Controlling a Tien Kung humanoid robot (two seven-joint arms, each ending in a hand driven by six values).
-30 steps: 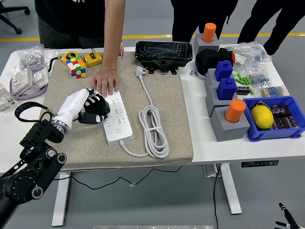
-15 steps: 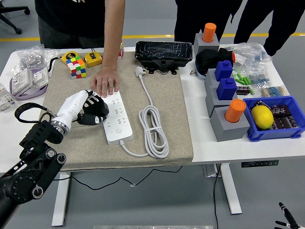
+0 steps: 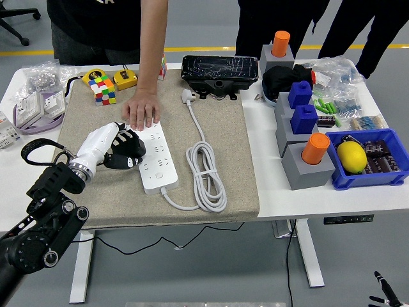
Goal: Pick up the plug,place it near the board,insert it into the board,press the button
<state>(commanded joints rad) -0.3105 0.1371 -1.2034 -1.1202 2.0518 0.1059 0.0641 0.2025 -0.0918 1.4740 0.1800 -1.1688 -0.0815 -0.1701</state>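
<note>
The white power strip (image 3: pixel 156 160) lies on the beige mat (image 3: pixel 102 192). Its white plug (image 3: pixel 187 96) rests at the mat's far side, unplugged, and the cord (image 3: pixel 206 176) lies coiled right of the strip. A person's hand (image 3: pixel 142 112) presses flat on the strip's far end. My left hand (image 3: pixel 125 152), white with black fingers, sits against the strip's left edge, its fingers curled and holding nothing. Only the tip of my right hand shows, at the bottom right.
A colourful cube (image 3: pixel 102 89) and a yellow tape measure (image 3: pixel 124 78) sit at the mat's far left. A black case (image 3: pixel 219 70) is behind the plug. Grey blocks with orange and blue pegs (image 3: pixel 307 157) and a blue bin (image 3: pixel 377 173) with a lemon stand on the right.
My left hand has barely moved. The person's hand, the plug and the cord have not moved.
</note>
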